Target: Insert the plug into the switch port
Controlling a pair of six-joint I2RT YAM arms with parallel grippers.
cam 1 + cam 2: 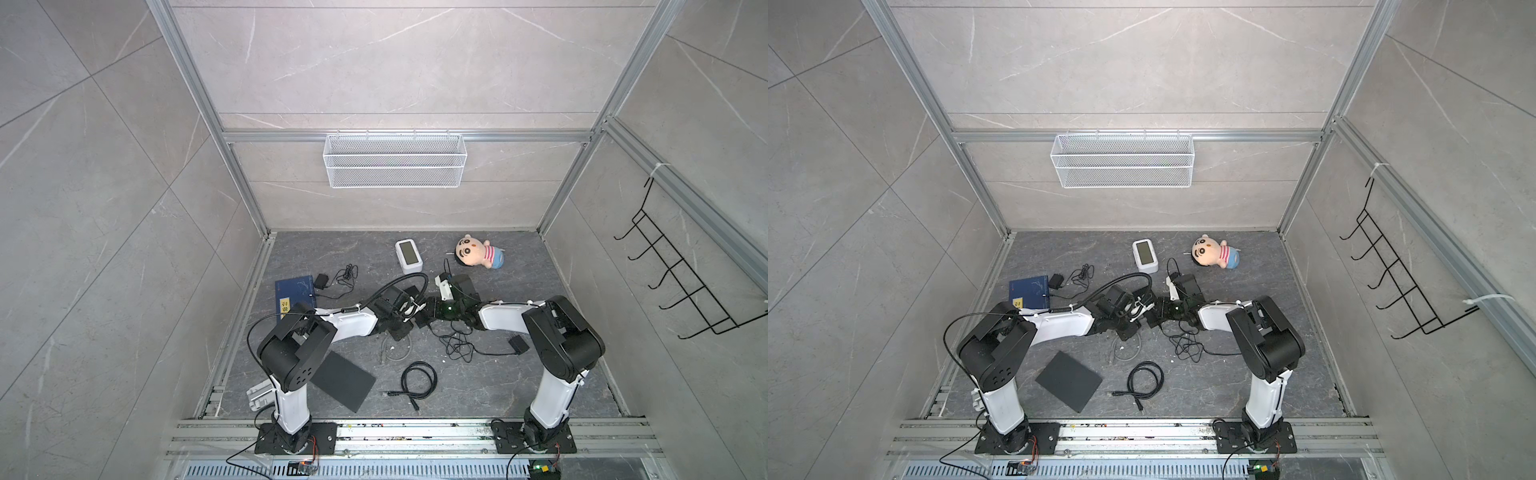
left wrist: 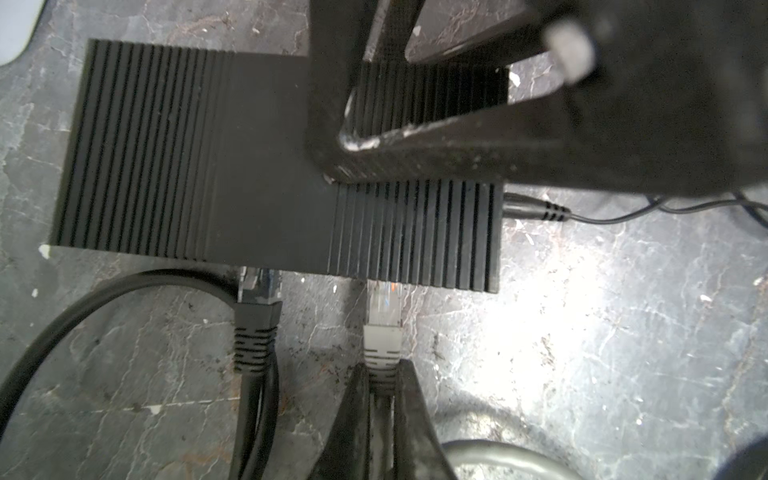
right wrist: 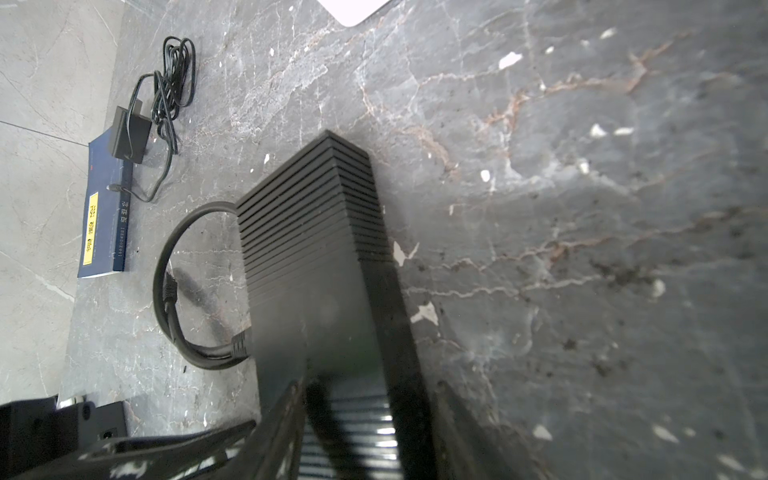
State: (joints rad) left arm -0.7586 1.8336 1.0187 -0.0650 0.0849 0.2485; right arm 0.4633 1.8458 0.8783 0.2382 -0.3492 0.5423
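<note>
Pinches grey plug [image 2: 382,320] in left gripper [image 2: 381,384] at switch [image 2: 249,166] edge, straddles switch with right gripper [image 3: 368,397], hold unclear, on dark marbled floor [image 3: 582,208] between grey-tiled walls [image 1: 395,62].

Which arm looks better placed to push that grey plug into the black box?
Left. The left gripper is shut on the grey plug, whose tip sits at the switch edge beside the black plug. The right gripper, jaws apart, only rests over the switch, probably steadying it.

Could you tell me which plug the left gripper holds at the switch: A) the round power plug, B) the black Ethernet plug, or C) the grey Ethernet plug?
C: the left gripper is shut on the grey Ethernet plug; the black Ethernet plug sits unheld in the switch.
</note>
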